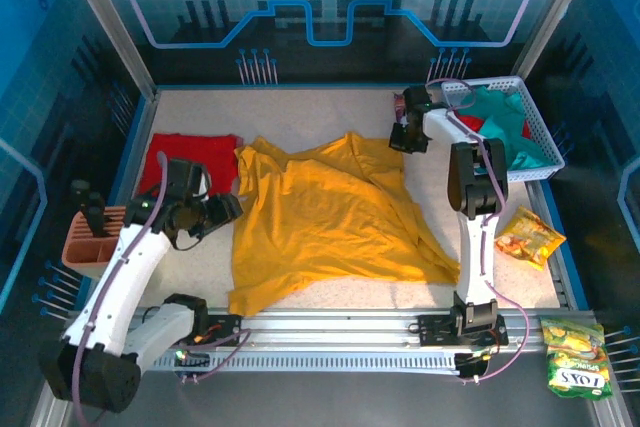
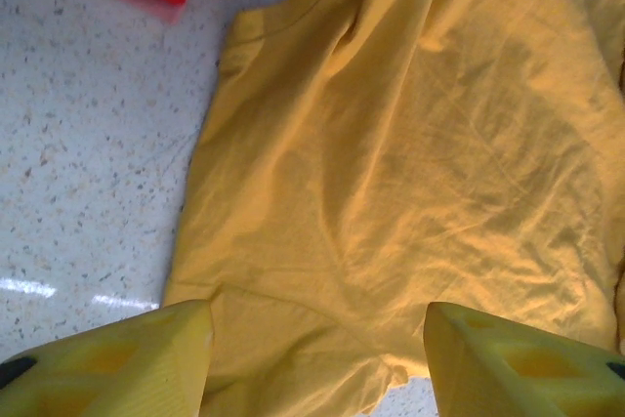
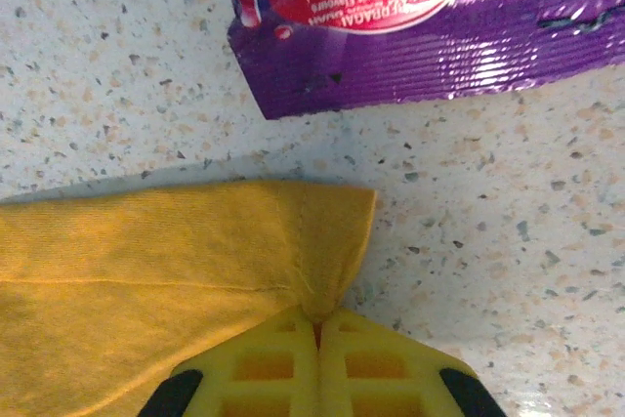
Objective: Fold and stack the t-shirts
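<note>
Tabletop [image 1: 300,112] of speckled stone holds a mustard-yellow t-shirt [image 1: 330,217], spread out and rumpled at its middle. A red t-shirt [image 1: 190,162] lies folded just beside the yellow shirt's far left corner. Off the shirt's far right side stands a white basket [image 1: 541,132] holding teal t-shirts [image 1: 495,117]. The right gripper [image 3: 317,324] sits at the yellow shirt's far right corner, jaws closed and pinching the cloth's edge, with a purple packet [image 3: 420,26] just beyond. The left gripper [image 1: 228,209] is over the shirt's left edge, its yellow fingers [image 2: 127,358] wide apart, holding nothing.
</note>
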